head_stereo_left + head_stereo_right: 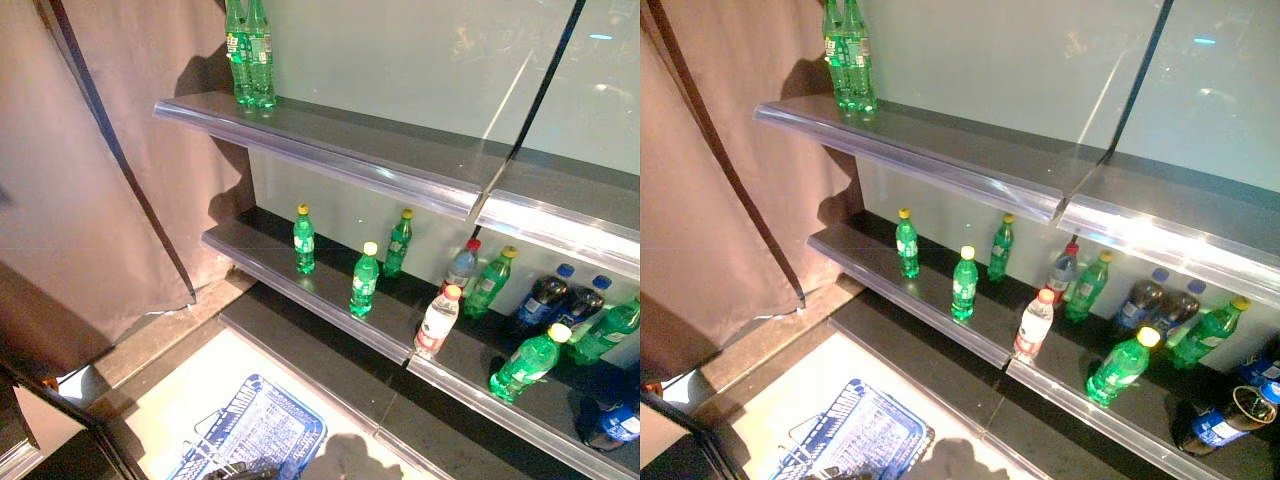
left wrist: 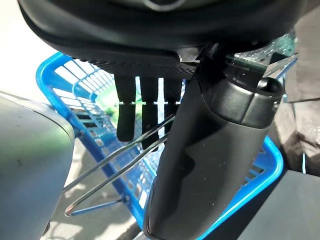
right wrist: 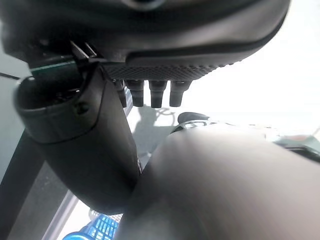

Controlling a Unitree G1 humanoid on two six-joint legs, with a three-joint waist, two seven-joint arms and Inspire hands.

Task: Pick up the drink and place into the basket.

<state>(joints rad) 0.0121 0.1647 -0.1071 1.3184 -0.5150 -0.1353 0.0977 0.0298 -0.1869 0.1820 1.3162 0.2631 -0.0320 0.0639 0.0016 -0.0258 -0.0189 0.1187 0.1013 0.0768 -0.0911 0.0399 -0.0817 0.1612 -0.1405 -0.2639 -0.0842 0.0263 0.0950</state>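
Note:
Drinks stand on the lower shelf: green bottles with yellow caps, a pale bottle with a red cap, and dark bottles with blue caps. The blue basket hangs low at the bottom left, in front of the shelves. My left hand is shut on its thin wire handles; the hand also shows at the bottom edge of the left eye view. My right hand is open, holds nothing, and is away from the shelves.
Green bottles stand at the left end of the upper shelf. A brown curtain hangs at the left. A blue-labelled bottle stands at the far right of the lower shelf. Pale floor shows under the basket.

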